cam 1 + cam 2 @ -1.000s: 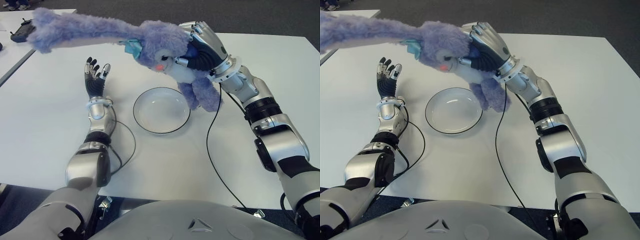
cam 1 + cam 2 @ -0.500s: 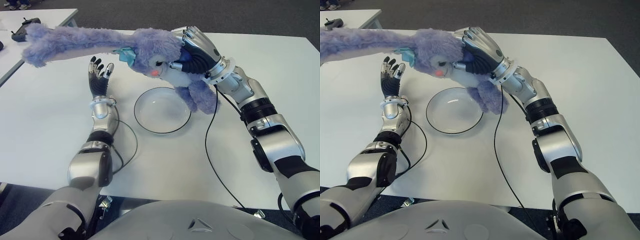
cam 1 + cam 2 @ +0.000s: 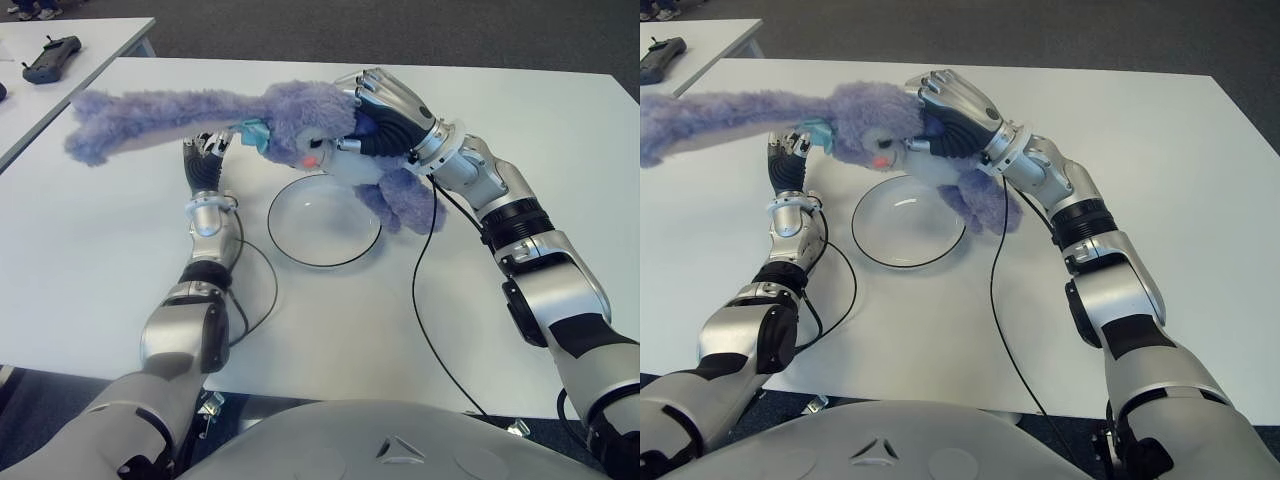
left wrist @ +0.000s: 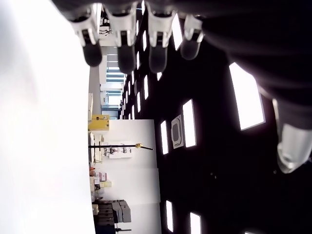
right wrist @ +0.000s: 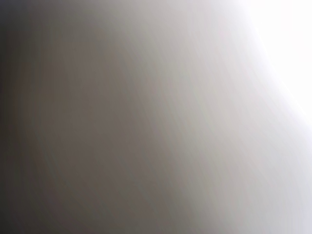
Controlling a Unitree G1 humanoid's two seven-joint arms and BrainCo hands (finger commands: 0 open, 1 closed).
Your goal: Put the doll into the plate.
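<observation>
A purple plush doll (image 3: 300, 122) with very long ears hangs in the air over the far rim of the clear round plate (image 3: 300, 238). My right hand (image 3: 385, 105) is shut on the doll's body from behind. The doll's legs (image 3: 405, 200) dangle by the plate's right edge, and its ears (image 3: 140, 115) stretch out to the left. My left hand (image 3: 205, 160) stands upright left of the plate, fingers straight, its tips hidden behind the ears. The right wrist view is filled by something too close to make out.
A black cable (image 3: 420, 300) runs from my right wrist across the white table (image 3: 90, 260) to its near edge. Another cable (image 3: 255, 290) loops beside my left forearm. A black controller (image 3: 50, 60) lies on a second table at the far left.
My right hand has carried the doll lower and a little to the left, toward the plate. The ears have dropped in front of my left hand's fingertips.
</observation>
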